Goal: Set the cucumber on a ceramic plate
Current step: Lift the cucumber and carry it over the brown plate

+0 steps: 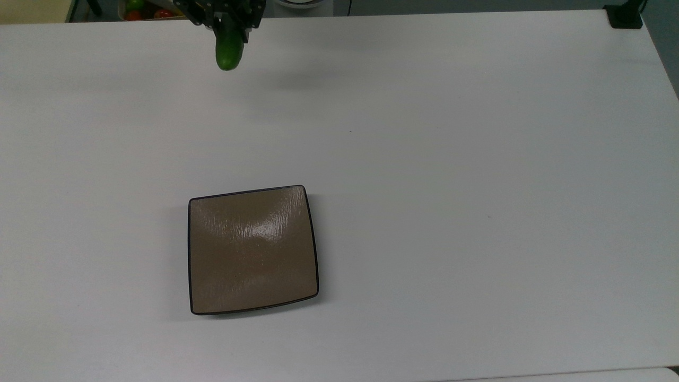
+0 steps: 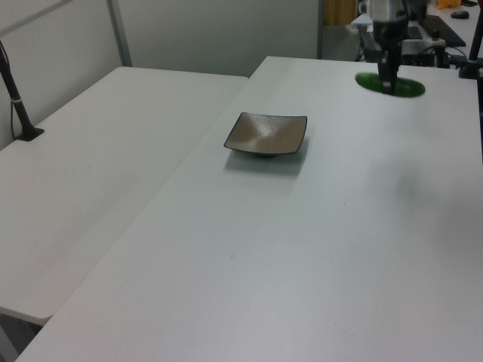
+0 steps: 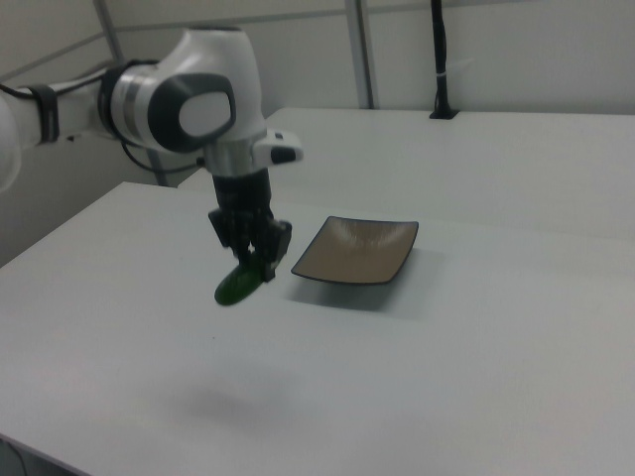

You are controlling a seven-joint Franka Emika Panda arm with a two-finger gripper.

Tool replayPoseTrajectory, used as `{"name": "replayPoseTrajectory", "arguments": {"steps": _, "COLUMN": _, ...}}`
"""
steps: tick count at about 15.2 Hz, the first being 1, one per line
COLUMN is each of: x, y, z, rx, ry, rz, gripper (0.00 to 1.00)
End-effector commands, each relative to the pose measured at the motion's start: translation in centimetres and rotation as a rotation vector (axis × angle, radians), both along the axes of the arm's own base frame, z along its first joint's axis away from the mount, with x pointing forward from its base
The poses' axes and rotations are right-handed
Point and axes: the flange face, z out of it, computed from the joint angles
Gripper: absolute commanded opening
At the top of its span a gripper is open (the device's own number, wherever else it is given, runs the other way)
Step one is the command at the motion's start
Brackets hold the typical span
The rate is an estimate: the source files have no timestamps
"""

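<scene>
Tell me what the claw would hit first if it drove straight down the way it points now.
Probably bare table. The claw points down, holding the cucumber in the air, apart from the plate; the cucumber would touch first.

The premises appeared to be a robotics laboratory or test room set up in an office-type space. A large plain white table formed the work surface, with a second white table butted against it in the left view. Pale partition panels with metal uprights enclosed the area. A black post with cabling was mounted at the far table edge in the right view. A white industrial robot arm stood over the table. Desks with equipment lay behind
</scene>
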Motion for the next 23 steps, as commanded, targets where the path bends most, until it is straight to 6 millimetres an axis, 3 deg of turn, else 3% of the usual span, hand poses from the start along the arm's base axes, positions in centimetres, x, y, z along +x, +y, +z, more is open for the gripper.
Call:
{"name": "replayPoseTrajectory", "arguments": {"steps": 1, "x": 2.2, "y": 0.4, "z": 3.6, "rx": 0.040, "ry": -0.061, "rz": 0.026, "gripper": 0.16}}
{"name": "replayPoseTrajectory", "arguments": {"steps": 5, "x": 5.3, "y": 1.2, "z": 4.1, "rx": 0.092, "ry": -0.139, "rz": 0.022, "gripper": 0.19}}
{"name": "replayPoseTrajectory", "arguments": {"steps": 11, "x": 11.7, "y": 2.6, "z": 2.5, "rx": 0.124, "ry": -0.433, "rz": 0.001, "gripper": 0.21}}
{"name": "replayPoseTrajectory", "arguments": {"steps": 15, "x": 15.8, "y": 3.6, "z": -0.3, "rx": 0.109, "ry": -0.571, "rz": 0.004, "gripper": 0.21}}
{"name": "replayPoseTrajectory", "arguments": {"steps": 18, "x": 18.1, "y": 4.5, "z": -3.8, "rx": 0.100, "ry": -0.664, "rz": 0.006, "gripper": 0.21}}
{"name": "replayPoseTrajectory", "arguments": {"steps": 23, "x": 20.3, "y": 4.9, "z": -9.7, "rx": 0.049, "ry": -0.736, "rz": 0.041, "gripper": 0.21}}
